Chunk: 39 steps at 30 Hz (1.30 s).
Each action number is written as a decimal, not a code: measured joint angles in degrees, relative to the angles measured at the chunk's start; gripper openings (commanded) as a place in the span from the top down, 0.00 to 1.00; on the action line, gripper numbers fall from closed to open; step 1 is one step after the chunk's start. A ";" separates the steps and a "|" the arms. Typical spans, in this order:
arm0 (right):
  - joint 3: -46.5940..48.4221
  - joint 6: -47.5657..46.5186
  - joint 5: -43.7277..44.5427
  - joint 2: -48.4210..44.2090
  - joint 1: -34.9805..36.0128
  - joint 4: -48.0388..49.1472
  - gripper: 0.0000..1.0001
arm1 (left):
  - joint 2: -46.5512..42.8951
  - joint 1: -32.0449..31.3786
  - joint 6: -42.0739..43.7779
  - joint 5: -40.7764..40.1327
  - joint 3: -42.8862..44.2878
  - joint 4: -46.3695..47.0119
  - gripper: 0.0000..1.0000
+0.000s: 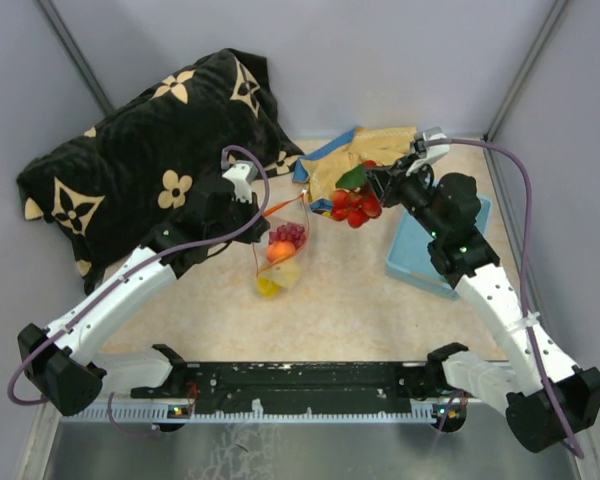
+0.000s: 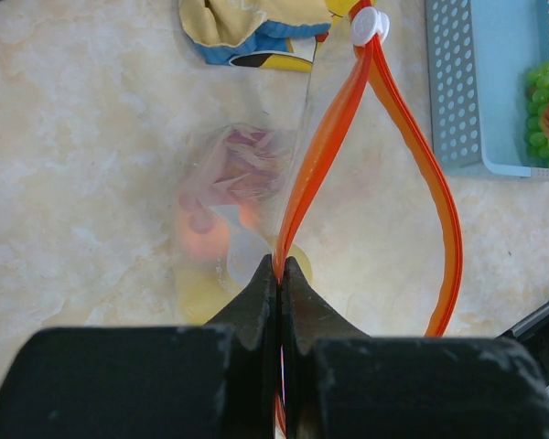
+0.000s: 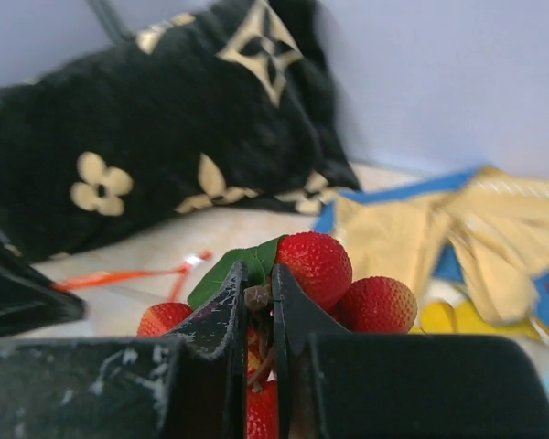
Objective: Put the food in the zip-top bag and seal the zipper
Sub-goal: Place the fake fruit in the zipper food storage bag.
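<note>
Both claws are working over the table (image 1: 360, 310). My left gripper (image 2: 280, 265) is pinching one side of the zipper (image 2: 334, 137), its jaws pressed together with only the thin red-orange strip between them. From the fingertips that strip is running straight ahead to the small white tip (image 2: 369, 25), while the other side is bowing out to the right of the claw, so the mouth is gaping. The zip-top bag (image 2: 247, 197) is hanging just beyond and to the left of the left fingertips, and blurred through the clear plastic are purple grapes (image 1: 291, 235), an orange (image 1: 279, 252) and yellow fruit (image 1: 270, 285). My right gripper (image 3: 259, 285) is clamping a cluster of red berries (image 3: 316, 265) by the stem, jaws nearly closed, with the berries bulging to the right of and below the fingertips and a green leaf (image 3: 221, 276) lying against the left finger. Seen from above, this claw and its berries are hovering near the bag's mouth, on its far-right side, not touching it. The yellow-and-blue cloth (image 1: 380, 150) is lying just beyond the right claw, and the light-blue basket (image 1: 420, 250) is sitting under its wrist, green grapes (image 2: 542, 137) inside. A black flowered cushion (image 1: 150, 130) is lying beyond the left claw.
</note>
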 measured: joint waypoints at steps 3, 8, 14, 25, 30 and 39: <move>1.09 2.08 -1.31 0.94 3.34 5.07 1.00 | 0.00 0.35 -0.50 0.66 -0.26 0.15 1.00; 2.16 4.61 -3.13 2.89 8.07 12.79 1.00 | 0.00 0.92 -1.11 1.75 -0.42 0.48 1.00; 2.16 9.05 -5.20 5.79 11.89 23.32 1.00 | -0.02 1.57 -1.68 3.48 -0.81 1.25 1.00; 0.76 14.45 -6.84 12.09 19.52 37.99 1.00 | -0.63 2.49 -3.04 5.88 -1.92 2.16 1.00; -1.77 16.09 -6.82 13.35 21.53 42.16 1.00 | -1.01 2.86 -3.56 6.34 -2.23 2.34 1.00; -11.04 17.31 -5.29 14.32 21.79 48.63 1.00 | -1.20 3.41 -4.24 7.45 -2.62 2.64 1.00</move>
